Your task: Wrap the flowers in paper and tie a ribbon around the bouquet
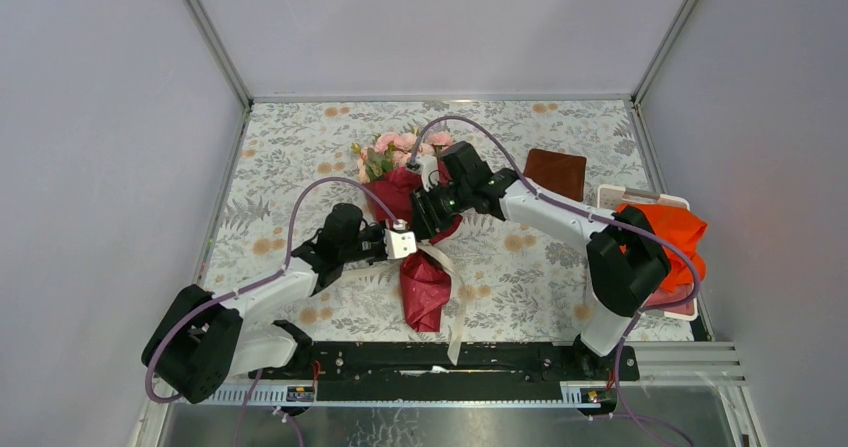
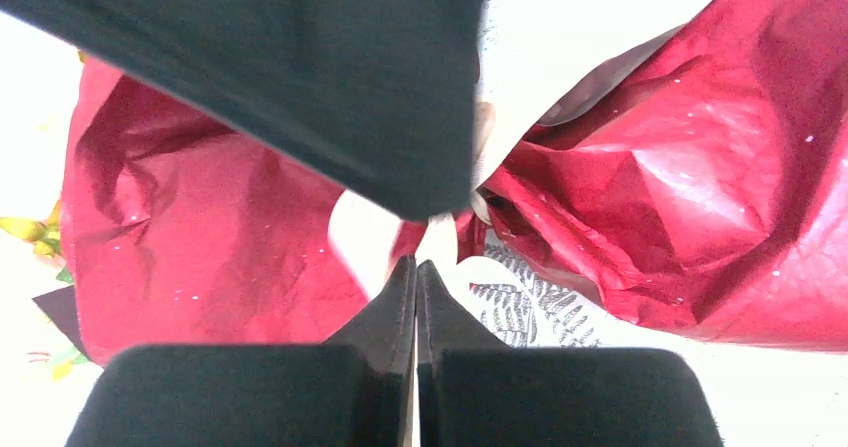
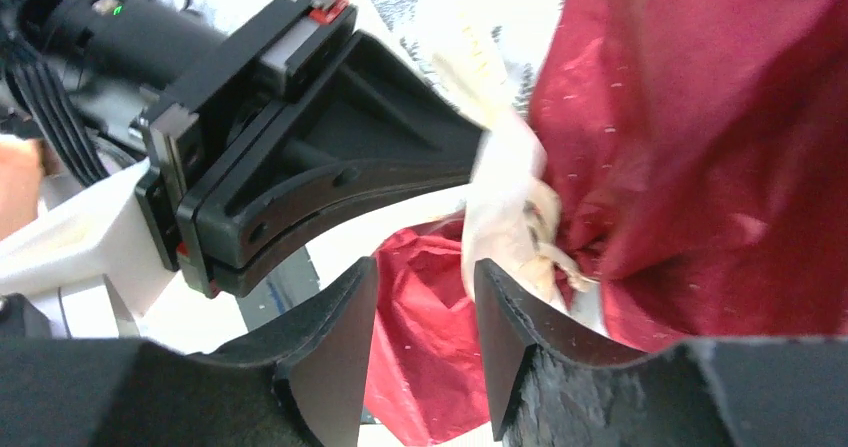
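Item: bouquet [image 1: 420,217], lying at the centre of the floral worktop [image 1: 290,157].
- Flowers [image 1: 398,149]: pink roses, at the far end.
- Paper [image 1: 425,292]: crimson, pinched at the waist, tail pointing to the near edge.
- Ribbon [image 3: 500,202]: cream, bunched at the waist.
- Left tool [image 2: 415,272]: closed, tips pinching the ribbon.
- Right tool [image 3: 425,267]: fingers parted, holding nothing, just beside the ribbon.

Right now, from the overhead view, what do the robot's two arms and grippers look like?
Both arms have white links and bulky black joints. A mauve cable loops along the left arm, another along the right arm. The left gripper and right gripper have black tapered fingers; the left one's body carries a small red tab.
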Robot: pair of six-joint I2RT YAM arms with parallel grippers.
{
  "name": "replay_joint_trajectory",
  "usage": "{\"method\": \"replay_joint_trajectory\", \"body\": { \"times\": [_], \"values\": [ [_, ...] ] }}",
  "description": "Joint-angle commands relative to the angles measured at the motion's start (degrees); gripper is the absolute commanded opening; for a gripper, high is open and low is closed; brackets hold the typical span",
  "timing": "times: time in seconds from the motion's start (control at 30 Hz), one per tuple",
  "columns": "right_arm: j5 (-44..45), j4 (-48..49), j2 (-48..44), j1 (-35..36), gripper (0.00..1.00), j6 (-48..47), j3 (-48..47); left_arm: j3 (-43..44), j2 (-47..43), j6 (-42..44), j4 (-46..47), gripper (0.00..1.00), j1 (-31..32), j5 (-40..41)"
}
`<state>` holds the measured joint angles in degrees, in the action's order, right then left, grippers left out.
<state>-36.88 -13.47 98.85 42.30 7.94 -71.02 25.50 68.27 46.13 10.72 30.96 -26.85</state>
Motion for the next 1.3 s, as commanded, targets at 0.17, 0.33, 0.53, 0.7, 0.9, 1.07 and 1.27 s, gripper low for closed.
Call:
{"method": "replay_joint_trajectory", "body": {
  "times": [0.17, 0.33, 0.53, 0.7, 0.9, 1.07, 1.27],
  "values": [
    [15.4, -3.0, -2.2, -1.8, 0.37, -2.9, -4.1, -1.7, 0.5, -0.1, 5.8, 0.0, 1.7, 0.7],
    [17.9, -2.7, 0.7, -1.8, 0.11, -4.2, -3.6, -1.8, 0.9, 0.0, 6.5, 0.0, 1.9, 0.8],
    [11.3, -2.3, 4.8, -1.8, 0.05, -5.7, -4.2, -1.7, 0.7, -1.0, 6.9, 0.0, 1.9, 1.7],
    [1.4, 1.5, 5.0, -1.8, 0.04, -4.9, -2.0, -1.8, 0.5, -1.4, 6.7, 0.0, 1.9, 2.1],
    [-5.1, 7.9, 5.4, -1.8, 0.07, -2.1, 0.7, -1.9, 0.7, -1.7, 7.2, 0.0, 1.9, 2.0],
    [-2.9, 9.9, 6.7, -1.8, 0.12, -1.5, 0.9, -2.2, 0.8, -1.8, 7.7, 0.0, 1.9, 1.7],
    [-1.8, 11.6, 7.5, -1.7, 0.15, -3.5, 1.0, -2.7, 1.2, -1.7, 9.6, 0.0, 1.9, 1.8]
  ]
}}
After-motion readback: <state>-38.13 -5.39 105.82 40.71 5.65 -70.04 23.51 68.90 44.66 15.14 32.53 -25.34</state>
